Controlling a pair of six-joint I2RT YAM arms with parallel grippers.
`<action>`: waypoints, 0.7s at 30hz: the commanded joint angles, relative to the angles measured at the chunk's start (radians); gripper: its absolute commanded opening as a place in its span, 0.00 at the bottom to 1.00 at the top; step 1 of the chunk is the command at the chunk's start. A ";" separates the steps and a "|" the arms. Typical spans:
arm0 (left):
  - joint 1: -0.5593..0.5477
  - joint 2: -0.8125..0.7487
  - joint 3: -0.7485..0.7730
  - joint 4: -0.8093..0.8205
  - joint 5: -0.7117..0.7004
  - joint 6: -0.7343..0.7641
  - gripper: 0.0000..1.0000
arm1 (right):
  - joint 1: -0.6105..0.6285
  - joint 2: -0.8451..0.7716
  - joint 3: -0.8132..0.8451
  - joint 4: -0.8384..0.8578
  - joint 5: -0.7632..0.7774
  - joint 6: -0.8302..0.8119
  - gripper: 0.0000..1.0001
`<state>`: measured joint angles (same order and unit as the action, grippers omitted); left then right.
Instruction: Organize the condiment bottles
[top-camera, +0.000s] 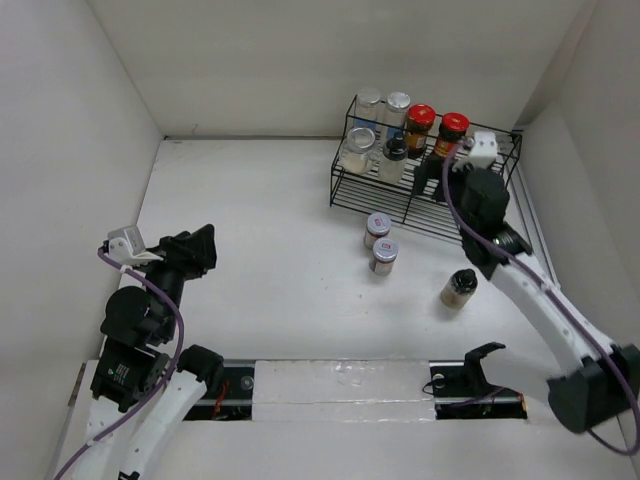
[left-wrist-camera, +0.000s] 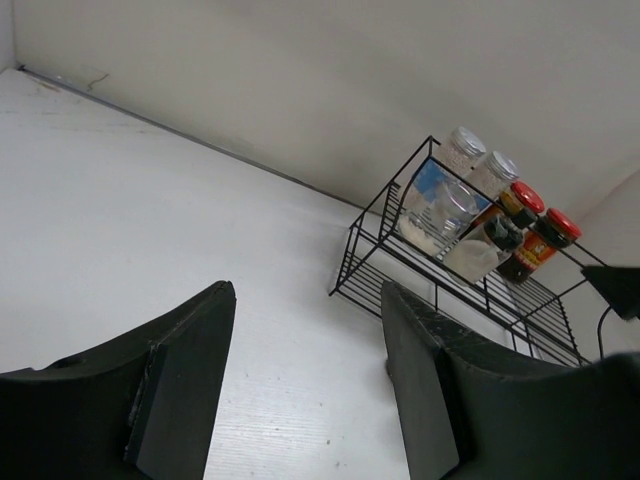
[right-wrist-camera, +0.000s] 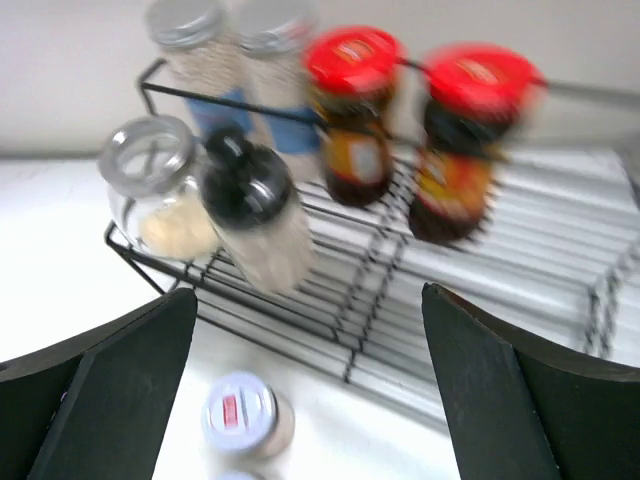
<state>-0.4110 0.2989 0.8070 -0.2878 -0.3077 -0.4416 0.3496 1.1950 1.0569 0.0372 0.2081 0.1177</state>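
The right hand (right-wrist-camera: 308, 300), fingers spread wide and empty, hovers before the black wire rack (right-wrist-camera: 520, 260). At its 12 o'clock, two red-lidded jars (right-wrist-camera: 352, 110) share the rack with four pale-filled jars (right-wrist-camera: 250, 210). Three loose jars (top-camera: 378, 230) stand on the table (top-camera: 250, 250) between 6 and 8 o'clock. The left hand (left-wrist-camera: 305, 300) stands partly apart, empty.

Six bottles (top-camera: 420, 125) on rack (top-camera: 440, 215); three more bottles (top-camera: 383, 255) on table (top-camera: 250, 250) before it.

White arms (top-camera: 545, 300), black joints, seemingly purple cables (top-camera: 180, 330).
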 joint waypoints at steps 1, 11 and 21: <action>0.001 -0.006 0.004 0.050 0.028 0.017 0.57 | 0.044 -0.165 -0.220 -0.029 0.297 0.153 0.99; 0.001 -0.024 0.004 0.073 0.174 0.026 0.58 | 0.117 -0.616 -0.509 -0.654 0.459 0.612 0.98; 0.001 -0.124 0.004 0.064 0.147 0.035 0.59 | 0.127 -0.603 -0.470 -0.818 0.398 0.737 0.96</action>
<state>-0.4107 0.2016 0.8070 -0.2653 -0.1646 -0.4229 0.4671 0.5285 0.5320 -0.7174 0.6384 0.8104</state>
